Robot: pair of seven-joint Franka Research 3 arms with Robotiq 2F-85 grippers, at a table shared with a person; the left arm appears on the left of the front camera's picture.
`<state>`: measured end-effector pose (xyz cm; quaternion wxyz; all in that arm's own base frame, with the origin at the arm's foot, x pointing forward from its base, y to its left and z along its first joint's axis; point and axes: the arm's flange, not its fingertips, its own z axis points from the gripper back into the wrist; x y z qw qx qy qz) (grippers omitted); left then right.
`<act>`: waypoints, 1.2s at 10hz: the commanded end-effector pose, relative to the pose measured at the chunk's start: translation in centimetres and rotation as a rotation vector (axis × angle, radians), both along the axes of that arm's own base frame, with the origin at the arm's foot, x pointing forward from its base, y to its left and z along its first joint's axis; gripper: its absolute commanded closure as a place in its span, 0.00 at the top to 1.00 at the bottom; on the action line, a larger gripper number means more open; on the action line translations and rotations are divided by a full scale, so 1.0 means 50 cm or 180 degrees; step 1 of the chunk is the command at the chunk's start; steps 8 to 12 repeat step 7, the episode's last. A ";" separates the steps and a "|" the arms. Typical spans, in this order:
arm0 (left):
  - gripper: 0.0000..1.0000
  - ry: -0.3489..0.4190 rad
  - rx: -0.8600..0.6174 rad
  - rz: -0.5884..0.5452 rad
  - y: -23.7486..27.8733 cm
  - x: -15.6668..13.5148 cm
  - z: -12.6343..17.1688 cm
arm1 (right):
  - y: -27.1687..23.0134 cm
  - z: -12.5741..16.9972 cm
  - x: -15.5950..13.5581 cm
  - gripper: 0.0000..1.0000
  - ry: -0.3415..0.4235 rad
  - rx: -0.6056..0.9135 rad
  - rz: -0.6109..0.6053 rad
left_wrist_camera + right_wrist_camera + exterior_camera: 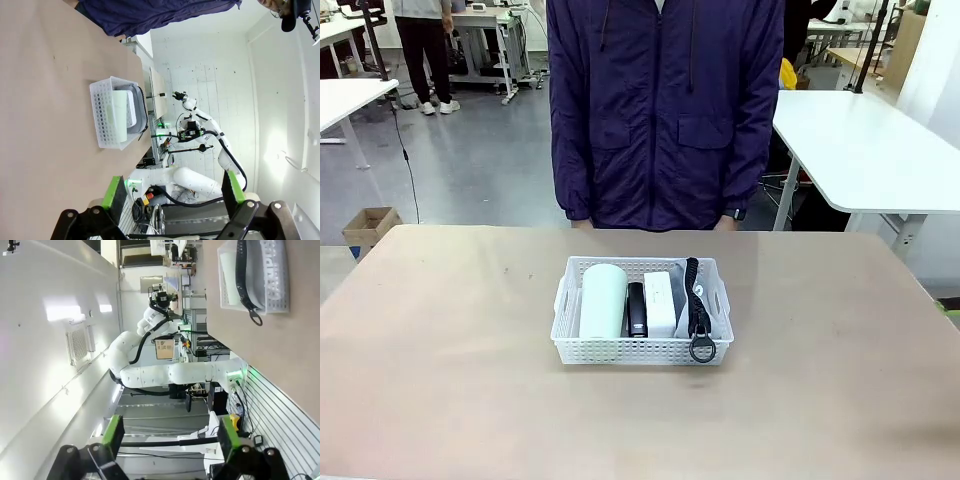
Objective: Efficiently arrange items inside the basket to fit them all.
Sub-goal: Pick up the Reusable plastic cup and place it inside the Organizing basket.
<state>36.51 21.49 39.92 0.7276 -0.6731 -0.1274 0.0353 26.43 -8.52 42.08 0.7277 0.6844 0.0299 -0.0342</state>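
Basket (642, 350): mid-table, before the person.
Packing: cup (602, 298), stapler (637, 309), box (660, 303), pouch (698, 305) laid side by side, apparently to fit all.
Left gripper (175, 192): wide open, empty.
Right gripper (171, 437): wide open, empty.

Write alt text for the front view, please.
A white basket on a tan table holds, left to right, a pale green cup, black stapler, white box and grey pouch. A person in a purple jacket stands behind.
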 end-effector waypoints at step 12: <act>1.00 0.0014 0.0034 -0.0010 -0.005 -0.004 0.005 | -0.002 0.016 -0.001 1.00 0.0057 0.0049 -0.0044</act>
